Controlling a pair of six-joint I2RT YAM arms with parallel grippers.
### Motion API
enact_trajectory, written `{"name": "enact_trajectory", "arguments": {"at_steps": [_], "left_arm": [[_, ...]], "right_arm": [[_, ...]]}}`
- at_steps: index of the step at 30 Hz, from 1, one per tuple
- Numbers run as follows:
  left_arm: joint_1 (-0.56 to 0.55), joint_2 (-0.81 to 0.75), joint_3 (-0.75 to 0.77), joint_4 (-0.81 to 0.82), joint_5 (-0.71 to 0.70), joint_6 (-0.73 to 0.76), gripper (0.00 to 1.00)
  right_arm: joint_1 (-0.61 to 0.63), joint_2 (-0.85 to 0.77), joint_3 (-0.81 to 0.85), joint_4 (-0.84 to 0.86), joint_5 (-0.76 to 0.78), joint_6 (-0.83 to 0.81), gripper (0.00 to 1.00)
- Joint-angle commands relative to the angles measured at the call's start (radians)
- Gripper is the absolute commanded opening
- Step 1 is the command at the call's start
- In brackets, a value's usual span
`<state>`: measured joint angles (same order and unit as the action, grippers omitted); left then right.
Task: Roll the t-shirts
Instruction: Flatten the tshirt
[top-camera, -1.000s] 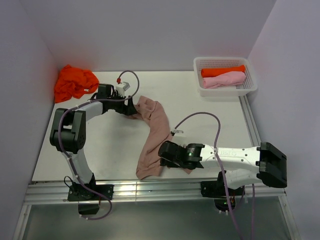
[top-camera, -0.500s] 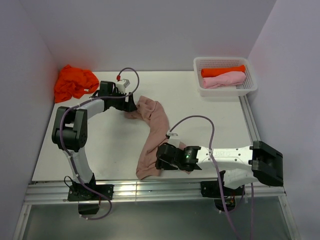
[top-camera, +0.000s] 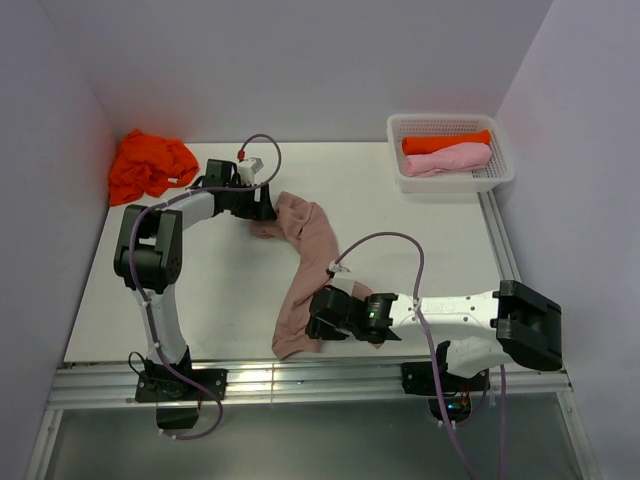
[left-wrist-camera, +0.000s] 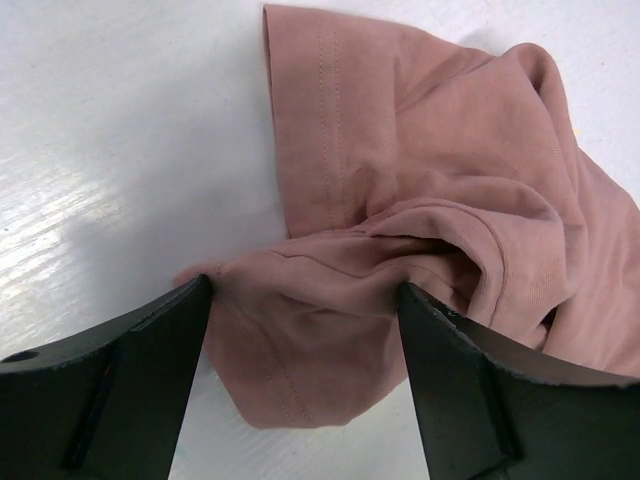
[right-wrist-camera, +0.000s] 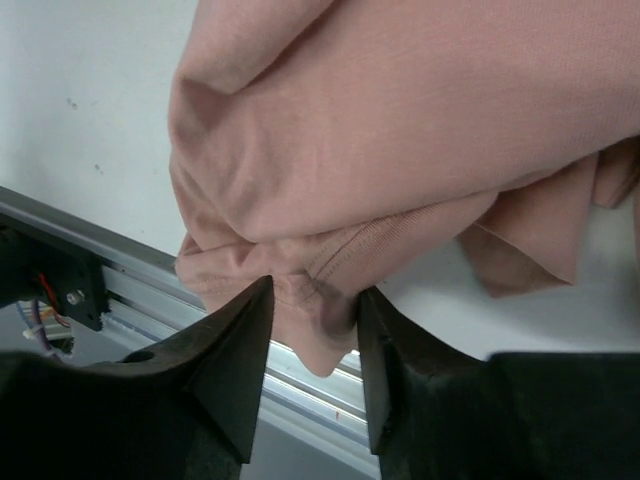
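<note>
The dusty pinkish-brown t-shirt (top-camera: 310, 250) lies bunched in a long curved strip across the middle of the table. My left gripper (top-camera: 265, 210) is at its far end. In the left wrist view its fingers stand wide apart around a fold of the t-shirt (left-wrist-camera: 420, 180), and the cloth touches both tips of the gripper (left-wrist-camera: 305, 290). My right gripper (top-camera: 312, 325) is at the strip's near end, and its fingers are closing on the bunched hem of the t-shirt (right-wrist-camera: 400, 120) between the tips of the gripper (right-wrist-camera: 315, 290). A crumpled bright orange t-shirt (top-camera: 150, 165) lies at the far left corner.
A white mesh basket (top-camera: 500, 150) at the far right holds a rolled orange t-shirt (top-camera: 445, 142) and a rolled light pink one (top-camera: 447, 158). The table's metal front rail (right-wrist-camera: 130, 290) runs just below my right gripper. Walls close in on the left, back and right.
My right gripper has slid left and nearer along the shirt's near end. My left gripper has shifted slightly right toward the shirt's far end. The shirt has barely moved.
</note>
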<state>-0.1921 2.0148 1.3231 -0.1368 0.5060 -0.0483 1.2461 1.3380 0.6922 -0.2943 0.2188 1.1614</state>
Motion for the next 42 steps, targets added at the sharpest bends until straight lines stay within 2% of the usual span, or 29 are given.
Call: {"name": "enact_trajectory", "arguments": {"at_steps": [1,5,6,8,9,11,12,13,19,23,31,35,38,42], "left_arm": [[-0.01,0.018,0.053,-0.018,0.005,-0.016,0.79],[-0.01,0.036,0.085,-0.044,0.006,-0.004,0.63],[-0.01,0.035,0.087,-0.047,0.003,-0.002,0.51],[-0.01,0.024,0.088,-0.061,-0.003,0.007,0.38],[-0.01,0.019,0.087,-0.064,-0.004,0.01,0.25],[-0.009,-0.004,0.084,-0.073,-0.015,0.021,0.13],[-0.007,-0.014,0.084,-0.084,-0.017,0.024,0.02],[-0.006,-0.036,0.082,-0.089,-0.02,0.031,0.0],[0.055,-0.137,0.077,-0.129,-0.012,0.038,0.0],[0.128,-0.231,0.085,-0.196,0.022,0.094,0.0],[0.27,-0.5,0.056,-0.284,0.049,0.205,0.0],[0.309,-0.635,0.024,-0.296,0.049,0.245,0.0],[0.332,-0.72,0.022,-0.34,0.057,0.275,0.0],[0.373,-0.826,-0.011,-0.372,0.062,0.307,0.0]], "right_arm": [[0.007,-0.008,-0.036,0.055,0.019,0.017,0.43],[0.007,-0.02,-0.057,0.092,0.031,0.032,0.32],[0.007,-0.022,-0.051,0.083,0.039,0.035,0.24],[0.007,-0.028,-0.042,0.061,0.063,0.04,0.18],[0.007,-0.043,-0.036,0.054,0.073,0.04,0.13],[0.006,-0.08,-0.025,0.028,0.103,0.052,0.08],[0.007,-0.095,-0.019,0.011,0.122,0.053,0.06],[0.006,-0.114,-0.011,-0.029,0.155,0.061,0.05],[0.001,-0.298,0.082,-0.244,0.316,0.081,0.0],[-0.004,-0.397,0.238,-0.42,0.447,0.081,0.0],[-0.014,-0.401,0.599,-0.693,0.697,-0.011,0.0],[-0.014,-0.358,0.8,-0.776,0.774,-0.049,0.0],[-0.014,-0.358,0.889,-0.799,0.807,-0.088,0.0],[-0.014,-0.396,0.915,-0.776,0.83,-0.132,0.0]]}}
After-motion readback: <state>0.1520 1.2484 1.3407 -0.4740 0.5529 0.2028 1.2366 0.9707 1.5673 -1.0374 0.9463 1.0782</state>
